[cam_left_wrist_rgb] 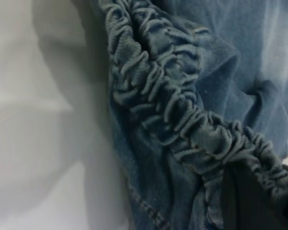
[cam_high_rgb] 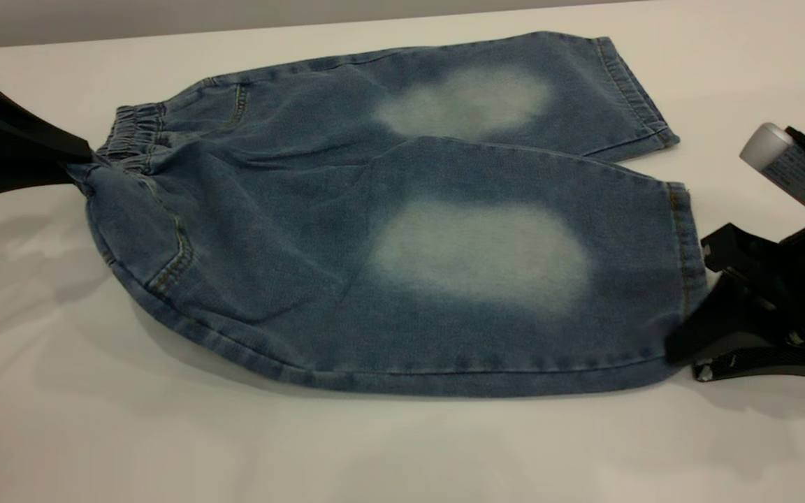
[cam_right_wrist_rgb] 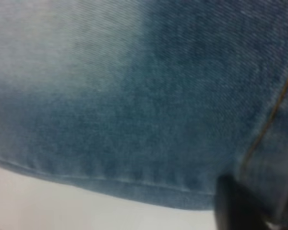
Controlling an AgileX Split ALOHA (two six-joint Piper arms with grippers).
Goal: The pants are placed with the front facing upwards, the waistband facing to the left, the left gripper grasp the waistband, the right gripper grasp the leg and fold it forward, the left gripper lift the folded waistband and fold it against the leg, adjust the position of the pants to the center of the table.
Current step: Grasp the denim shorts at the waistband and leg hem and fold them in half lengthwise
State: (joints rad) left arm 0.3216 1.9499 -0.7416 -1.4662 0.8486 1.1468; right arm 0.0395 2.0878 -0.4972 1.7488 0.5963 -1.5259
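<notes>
The blue denim pants (cam_high_rgb: 388,230) lie front-up on the white table (cam_high_rgb: 165,433), with the gathered waistband (cam_high_rgb: 133,129) at the left and both legs pointing right. My left gripper (cam_high_rgb: 80,168) is shut on the near end of the waistband. In the left wrist view the elastic waistband (cam_left_wrist_rgb: 168,105) bunches over the black left gripper (cam_left_wrist_rgb: 230,201). My right gripper (cam_high_rgb: 685,342) is closing on the near leg (cam_high_rgb: 514,279) at its hem corner. The right wrist view shows the leg (cam_right_wrist_rgb: 158,120) with the right gripper (cam_right_wrist_rgb: 235,201) at its edge.
A silver labelled cylinder (cam_high_rgb: 787,164) sits on the right arm above its gripper. Bare table (cam_right_wrist_rgb: 62,206) lies along the near side of the pants and at the far right. The table's back edge runs just behind the far leg (cam_high_rgb: 486,98).
</notes>
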